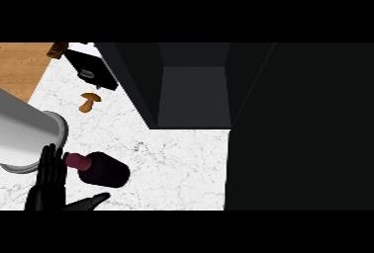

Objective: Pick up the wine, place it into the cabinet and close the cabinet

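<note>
Left hand [50, 180] open, fingers straight, beside wine [102, 169]: dark bottle, magenta neck.

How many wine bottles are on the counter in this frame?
1. The wine bottle stands on the marble counter at lower left, beside the left hand. The dark cabinet may hide others.

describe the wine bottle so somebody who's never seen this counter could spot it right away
On the white marble counter, look left of the dark open cabinet, near the front edge. The wine bottle stands beside the robot hand: dark and round, with a magenta top, unlike the small brown mushroom farther back.
</note>
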Controlling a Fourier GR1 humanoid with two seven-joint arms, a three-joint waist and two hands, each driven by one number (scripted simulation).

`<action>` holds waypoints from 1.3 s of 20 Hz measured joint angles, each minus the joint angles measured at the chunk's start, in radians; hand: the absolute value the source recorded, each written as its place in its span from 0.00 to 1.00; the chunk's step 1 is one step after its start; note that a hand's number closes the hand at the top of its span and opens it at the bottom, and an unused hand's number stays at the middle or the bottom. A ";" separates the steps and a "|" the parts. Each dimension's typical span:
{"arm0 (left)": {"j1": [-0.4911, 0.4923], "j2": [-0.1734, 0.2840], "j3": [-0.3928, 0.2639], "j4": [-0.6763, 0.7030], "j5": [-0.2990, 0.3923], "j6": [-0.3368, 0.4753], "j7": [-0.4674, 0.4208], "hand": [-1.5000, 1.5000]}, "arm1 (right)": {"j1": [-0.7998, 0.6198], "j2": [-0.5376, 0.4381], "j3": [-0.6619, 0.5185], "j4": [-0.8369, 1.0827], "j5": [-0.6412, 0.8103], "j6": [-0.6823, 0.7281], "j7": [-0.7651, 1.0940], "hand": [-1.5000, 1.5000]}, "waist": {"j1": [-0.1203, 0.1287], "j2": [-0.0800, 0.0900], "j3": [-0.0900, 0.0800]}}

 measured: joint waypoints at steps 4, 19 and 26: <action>-0.046 0.003 0.019 0.091 0.011 -0.016 -0.035 0.00 | -0.005 0.012 0.021 -0.003 0.018 -0.009 0.005 0.00 | 0.000 0.000 0.000; -0.188 -0.004 0.059 0.474 0.001 -0.075 -0.250 0.00 | 0.005 0.020 0.019 -0.005 0.043 0.002 -0.017 0.00 | -0.002 0.001 0.000; -0.261 -0.003 0.099 0.635 0.043 -0.121 -0.336 0.00 | 0.013 0.013 -0.004 -0.003 0.032 0.018 -0.029 0.00 | -0.002 0.001 0.000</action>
